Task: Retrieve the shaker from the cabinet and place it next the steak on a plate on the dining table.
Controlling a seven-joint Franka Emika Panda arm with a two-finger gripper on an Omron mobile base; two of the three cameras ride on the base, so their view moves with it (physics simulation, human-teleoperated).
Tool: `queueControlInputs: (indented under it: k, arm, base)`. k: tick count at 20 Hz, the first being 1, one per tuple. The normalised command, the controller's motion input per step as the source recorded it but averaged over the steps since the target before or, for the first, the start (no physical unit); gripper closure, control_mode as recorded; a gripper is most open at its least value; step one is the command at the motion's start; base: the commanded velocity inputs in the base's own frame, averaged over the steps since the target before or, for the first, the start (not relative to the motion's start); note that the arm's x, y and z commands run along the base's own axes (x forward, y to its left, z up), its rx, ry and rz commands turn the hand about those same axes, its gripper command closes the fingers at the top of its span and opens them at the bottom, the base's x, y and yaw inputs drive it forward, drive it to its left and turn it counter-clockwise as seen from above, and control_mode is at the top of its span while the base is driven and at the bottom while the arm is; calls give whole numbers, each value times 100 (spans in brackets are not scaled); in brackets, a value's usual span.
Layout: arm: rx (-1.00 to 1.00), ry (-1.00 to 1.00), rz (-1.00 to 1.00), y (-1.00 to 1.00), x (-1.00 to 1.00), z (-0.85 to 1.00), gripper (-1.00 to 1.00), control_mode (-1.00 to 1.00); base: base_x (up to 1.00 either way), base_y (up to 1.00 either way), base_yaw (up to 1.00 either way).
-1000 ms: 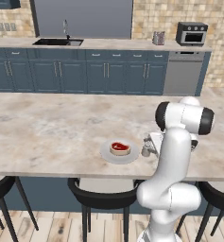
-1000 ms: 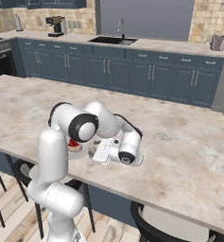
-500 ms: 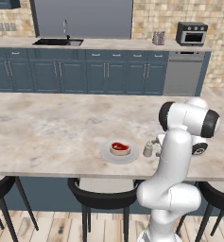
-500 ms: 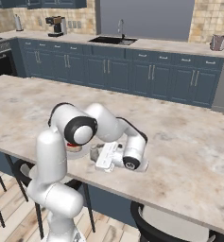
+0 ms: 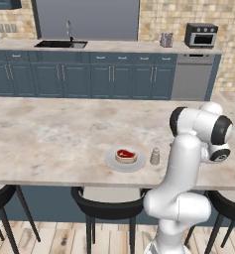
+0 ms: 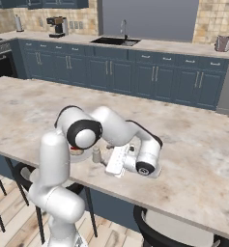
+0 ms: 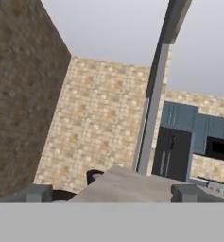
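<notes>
Shaker [image 5: 155,156] upright beside plate [image 5: 111,161]; end effector [image 6: 112,167] near, apart, spread.

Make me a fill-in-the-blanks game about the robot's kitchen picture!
1. The steak lies on a round grey ____.
2. The shaker stands on the dining table, just beside the plate, not ____ it.
3. On the far counter, under the tap, sits a dark ____.
4. The gripper has two finger tips with ____ held between them.

Missing words: plate; on; sink; nothing
</notes>
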Motion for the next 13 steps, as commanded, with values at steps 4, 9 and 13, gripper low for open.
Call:
queueControlInputs:
  k: [4, 9, 13]
  arm:
    - [6, -13, -1, -29, -30, 75, -100, -100]
    - [0, -9, -5, -1, -55, 100, -100, -100]
    - [-7, -1, -13, 1, -76, 100, -100, -100]
  base:
    - [0, 0, 0]
    - [0, 0, 0]
    - [0, 0, 0]
